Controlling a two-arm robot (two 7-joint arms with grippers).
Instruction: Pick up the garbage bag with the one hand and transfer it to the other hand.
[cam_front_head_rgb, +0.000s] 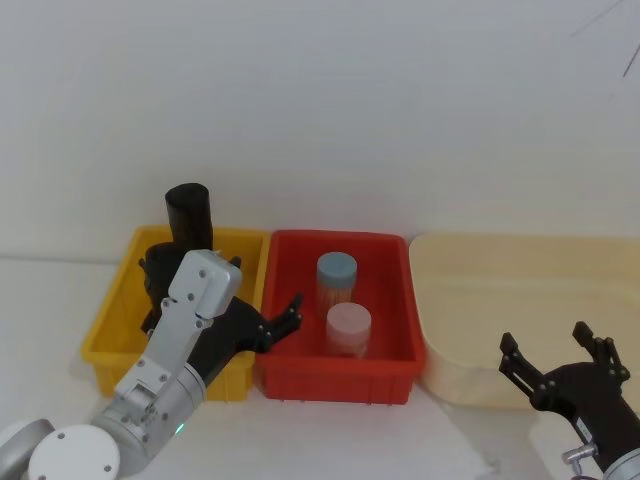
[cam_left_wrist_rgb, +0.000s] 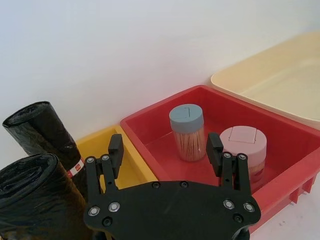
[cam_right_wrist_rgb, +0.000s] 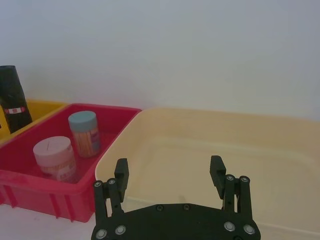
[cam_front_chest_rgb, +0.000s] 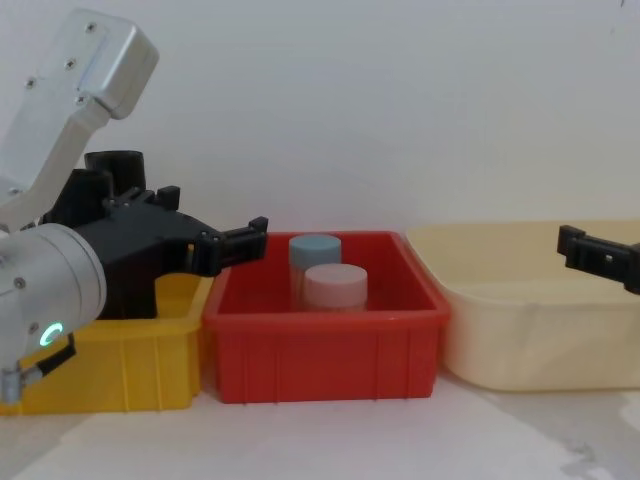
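Left wrist view: left gripper (cam_left_wrist_rgb: 165, 147) spread wide, nothing between the fingers, hanging above the yellow bin (cam_left_wrist_rgb: 95, 142) near the side that meets the red bin (cam_left_wrist_rgb: 165, 102). Close beside it, upright in the yellow bin, the garbage bag (cam_left_wrist_rgb: 35, 200): a glossy black roll, gripped by nothing. Just behind, nearer the wall (cam_left_wrist_rgb: 150, 40), a second black roll (cam_left_wrist_rgb: 42, 130) bearing a small red-and-white label. Hard to tell whether touching or narrowly apart.

From the head view: three containers side by side along the far edge of the counter (cam_front_head_rgb: 400, 440), yellow toward the left end, red in the middle, a cream tub (cam_front_head_rgb: 520, 290) toward the right end. Inside the red bin, a blue-lidded jar (cam_left_wrist_rgb: 186, 131) of thin sticks toward the far side and a pink-lidded jar (cam_left_wrist_rgb: 247, 140) just in front, both upright.

Right gripper (cam_right_wrist_rgb: 169, 167) likewise released and empty, poised at the near rim of the cream tub, well apart from the garbage bag.
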